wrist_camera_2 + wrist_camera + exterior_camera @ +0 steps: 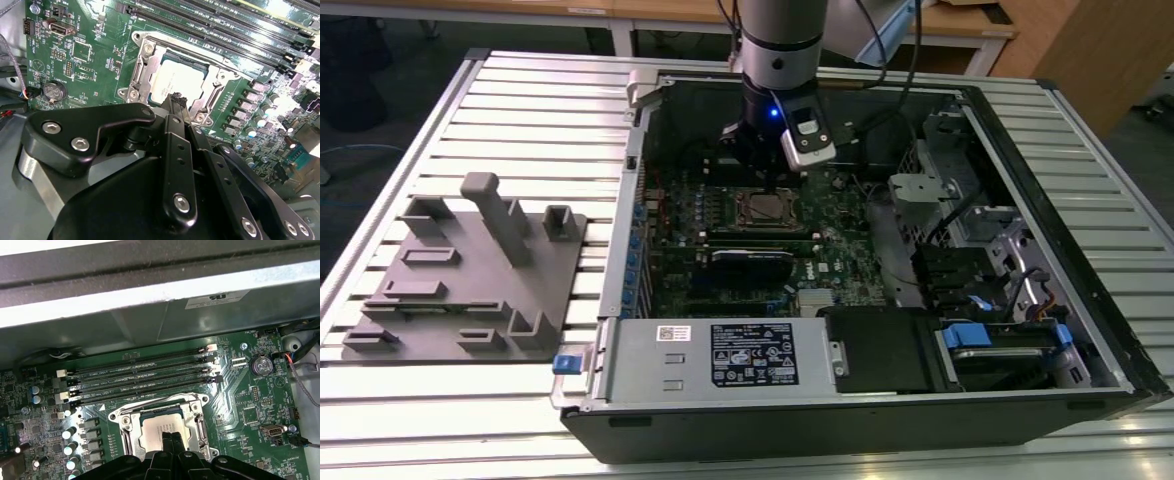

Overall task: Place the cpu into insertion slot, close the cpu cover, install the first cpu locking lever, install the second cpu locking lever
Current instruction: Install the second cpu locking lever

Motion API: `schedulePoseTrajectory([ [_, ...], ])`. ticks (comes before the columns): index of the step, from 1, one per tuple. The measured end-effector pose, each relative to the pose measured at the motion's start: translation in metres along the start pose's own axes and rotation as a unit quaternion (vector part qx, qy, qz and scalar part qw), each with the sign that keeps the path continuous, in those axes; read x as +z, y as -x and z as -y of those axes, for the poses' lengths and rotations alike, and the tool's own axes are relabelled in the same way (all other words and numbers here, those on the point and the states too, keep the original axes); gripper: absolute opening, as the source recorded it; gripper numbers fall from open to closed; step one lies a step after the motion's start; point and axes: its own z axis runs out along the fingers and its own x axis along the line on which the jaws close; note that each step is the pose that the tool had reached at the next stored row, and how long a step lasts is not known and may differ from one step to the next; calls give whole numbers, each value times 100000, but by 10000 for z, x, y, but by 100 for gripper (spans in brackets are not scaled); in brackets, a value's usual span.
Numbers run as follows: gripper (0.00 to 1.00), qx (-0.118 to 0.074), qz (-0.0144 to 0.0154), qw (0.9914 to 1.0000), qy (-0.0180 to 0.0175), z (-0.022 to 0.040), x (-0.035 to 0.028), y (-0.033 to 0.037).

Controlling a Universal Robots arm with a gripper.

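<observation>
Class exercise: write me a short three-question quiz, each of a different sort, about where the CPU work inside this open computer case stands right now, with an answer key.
1. True or false: the cpu already sits in the insertion slot.
2. Multiple choice: the cpu cover is (A) lying down around the chip, (B) standing upright, (C) on the grey fixture outside the case.
3. Short answer: what is the gripper directly over, and are its fingers together or apart?

Key:
1. True.
2. A; its silver frame lies around the chip in both wrist views.
3. The cpu; the fingertips are together, holding nothing.
</observation>
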Motion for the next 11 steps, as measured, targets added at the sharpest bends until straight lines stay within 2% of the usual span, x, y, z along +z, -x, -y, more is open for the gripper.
schedulePoseTrajectory([
  [6,11,-4,-8,100000,-7,1,-2,0],
  [11,11,-3,-7,100000,25,42,-4,9],
])
